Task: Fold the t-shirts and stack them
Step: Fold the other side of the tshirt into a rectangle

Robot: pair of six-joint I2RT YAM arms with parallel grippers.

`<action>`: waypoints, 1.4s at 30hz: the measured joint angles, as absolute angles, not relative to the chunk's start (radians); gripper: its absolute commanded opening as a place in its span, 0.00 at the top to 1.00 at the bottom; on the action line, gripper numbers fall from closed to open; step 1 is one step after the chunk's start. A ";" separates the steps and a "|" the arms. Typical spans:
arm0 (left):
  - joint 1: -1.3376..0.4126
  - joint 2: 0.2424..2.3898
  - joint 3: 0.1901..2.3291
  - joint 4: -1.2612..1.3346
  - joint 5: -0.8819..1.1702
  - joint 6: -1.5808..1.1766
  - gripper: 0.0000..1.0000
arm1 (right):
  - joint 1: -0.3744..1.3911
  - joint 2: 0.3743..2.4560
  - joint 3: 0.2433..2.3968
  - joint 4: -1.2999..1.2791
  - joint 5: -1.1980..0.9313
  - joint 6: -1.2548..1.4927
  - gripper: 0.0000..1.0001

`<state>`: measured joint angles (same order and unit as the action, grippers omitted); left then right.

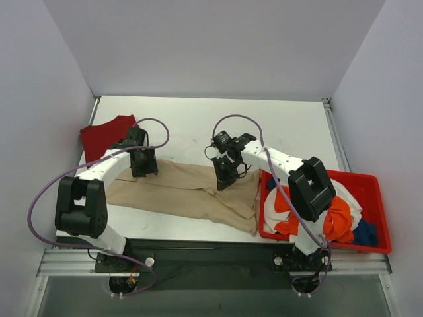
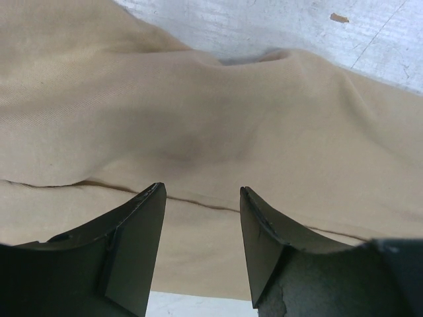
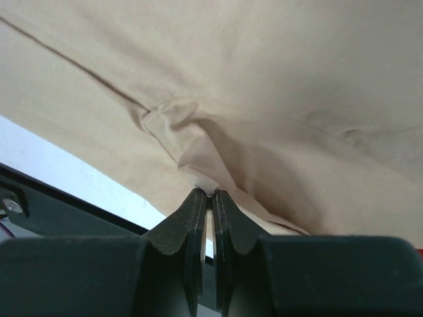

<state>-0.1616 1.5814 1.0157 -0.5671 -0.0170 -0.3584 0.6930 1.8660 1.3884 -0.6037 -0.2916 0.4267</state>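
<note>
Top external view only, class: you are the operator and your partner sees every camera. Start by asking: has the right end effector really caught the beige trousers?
Observer: Yes. The right wrist view shows the right end effector shut on a small bunched fold of the beige trousers.
Operator: And the left one?
Observer: The left end effector is open over the same trousers, gripping nothing; a seam runs past its fingertips.
Operator: Anything beyond the cloth there?
Observer: Bare table with one small tan speck.
</note>
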 measured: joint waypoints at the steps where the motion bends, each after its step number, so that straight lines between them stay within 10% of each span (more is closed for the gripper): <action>1: -0.161 1.581 1.015 -0.565 -0.017 -0.358 0.41 | 0.701 1.866 1.391 -0.608 -0.292 0.429 0.96; 15: -0.153 1.581 1.007 -0.550 0.011 -0.335 0.41 | 0.837 1.866 1.395 -0.643 -0.238 0.509 0.99; 28: -0.153 1.594 1.007 -0.539 0.028 -0.328 0.41 | 0.940 1.830 1.396 -0.672 -0.188 0.519 0.54; 42: -0.153 1.594 1.007 -0.527 0.030 -0.330 0.40 | 0.697 1.759 1.382 -0.678 -0.105 0.473 0.54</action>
<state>-0.1532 1.5940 1.0065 -0.5266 0.0296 -0.3302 0.6971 1.7592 1.3815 -0.6781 -0.1055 0.4728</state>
